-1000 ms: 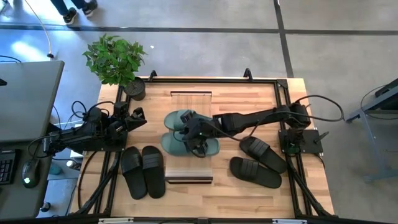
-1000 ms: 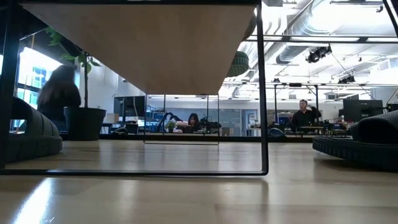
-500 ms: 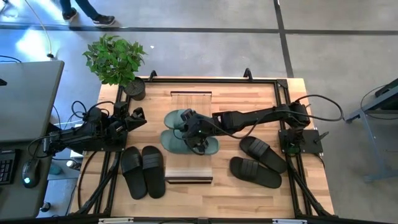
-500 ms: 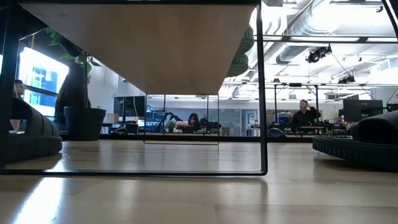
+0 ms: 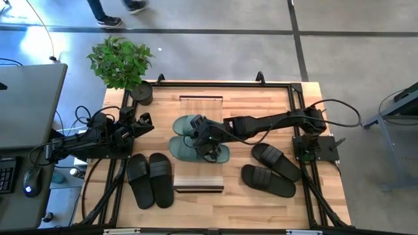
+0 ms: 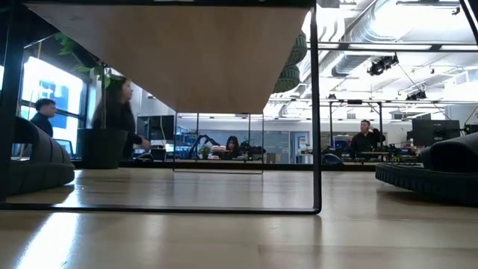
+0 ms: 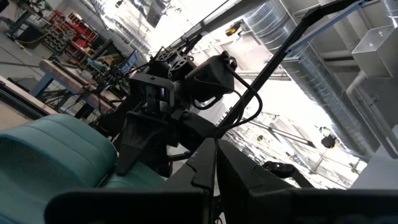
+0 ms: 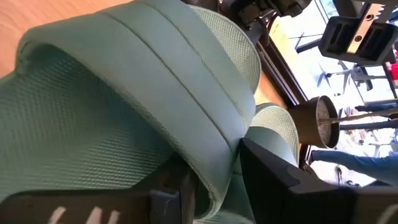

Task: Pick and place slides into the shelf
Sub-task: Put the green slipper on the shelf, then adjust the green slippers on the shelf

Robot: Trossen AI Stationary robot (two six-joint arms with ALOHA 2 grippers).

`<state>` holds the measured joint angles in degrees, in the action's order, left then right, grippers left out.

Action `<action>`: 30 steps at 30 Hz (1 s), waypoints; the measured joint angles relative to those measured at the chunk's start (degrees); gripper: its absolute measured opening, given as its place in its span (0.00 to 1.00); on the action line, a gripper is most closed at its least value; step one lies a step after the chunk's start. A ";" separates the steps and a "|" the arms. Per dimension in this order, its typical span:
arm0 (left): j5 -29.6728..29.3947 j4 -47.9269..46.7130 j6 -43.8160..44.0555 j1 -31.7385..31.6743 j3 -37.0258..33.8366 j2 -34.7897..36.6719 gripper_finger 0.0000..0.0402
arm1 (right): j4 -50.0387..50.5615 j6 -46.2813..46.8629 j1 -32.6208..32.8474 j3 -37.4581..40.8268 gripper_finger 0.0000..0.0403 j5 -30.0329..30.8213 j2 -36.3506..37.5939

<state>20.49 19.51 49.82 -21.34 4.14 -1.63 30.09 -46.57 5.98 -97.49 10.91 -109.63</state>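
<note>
The shelf point(image 5: 200, 102) stands lengthwise in the middle of the table; the low view looks under its plank point(image 6: 179, 52). Both sage green slides lie on its top, the far one point(image 5: 186, 124) and the near one point(image 5: 186, 151). My right gripper point(image 5: 209, 147) reaches in from the table's right and is part open at the near green slide point(image 8: 124, 93). One black pair point(image 5: 150, 180) rests flat on the table left of the shelf, the other point(image 5: 274, 171) right of it. My left gripper point(image 5: 146, 123) waits shut at the table's left side. My right gripper has opened a little around the near green slide's wide strap, at the strap's edge point(image 8: 214, 177). One finger point(image 8: 177, 193) is under the strap and the other point(image 8: 280, 177) is outside it. The fingers come from the table's right, slanting down. Whether the sole is lifted off the plank, I cannot tell.
A potted plant point(image 5: 121, 62) stands at the table's far left corner. The black table frame point(image 5: 290, 88) runs along the edges. Bare plank shows at the shelf's near end point(image 5: 198, 183). People stand and walk in the room beyond the table.
My right gripper has edged a little toward the table's left over the near green slide. The near green slide has come down a little. A person has walked past beyond the table's far edge.
</note>
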 joint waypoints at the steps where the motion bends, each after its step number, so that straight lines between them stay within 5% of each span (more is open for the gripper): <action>1: 0.00 0.00 0.00 0.00 0.00 0.00 0.01 | 0.23 0.00 0.02 0.00 0.26 -0.33 0.32; 16: -0.06 -0.04 0.00 -0.02 0.00 0.00 0.01 | 7.84 0.71 0.26 0.02 0.26 -3.01 4.10; 30: 0.04 0.00 0.13 -0.02 0.00 0.00 0.01 | 15.41 20.64 0.33 0.04 0.26 0.19 14.18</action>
<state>20.53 19.51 49.95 -21.37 4.14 -1.63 45.50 -25.93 6.30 -97.45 11.10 -95.45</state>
